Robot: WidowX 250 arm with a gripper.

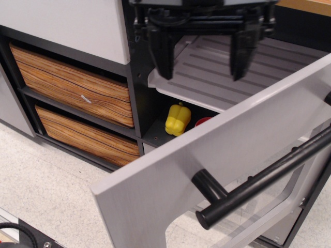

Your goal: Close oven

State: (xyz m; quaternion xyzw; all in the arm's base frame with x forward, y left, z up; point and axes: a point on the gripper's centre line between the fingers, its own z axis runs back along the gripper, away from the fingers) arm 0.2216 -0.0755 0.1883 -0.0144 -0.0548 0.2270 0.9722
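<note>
The oven's door point(170, 186) hangs wide open, swung out and down toward the viewer, so that its silver-grey panel fills the lower right and its long black bar handle point(258, 183) juts off the outer face. Behind it the ribbed grey rack point(207, 77) shows in the cavity, with a yellow toy pepper point(177, 119) and something red point(202, 121), mostly hidden, on the shelf beneath.

The gripper point(203, 54) hangs at the top of the view above the rack, its two dark fingers point(162, 51) spread well apart and holding nothing. It is clear of the door and touches nothing that I can see.

To do this step well, I'd say the gripper should get round to the door's outer face, below or beside the handle, rather than work from inside the cavity where it would be in the way of the closing panel. A push on the flat panel near the free edge, or against the bar itself, should swing it up on its hinge. The push ought to follow the door's arc, not run straight in. The rack looks to sit inside the opening, though I can't tell whether its front lip clears the door.
</note>
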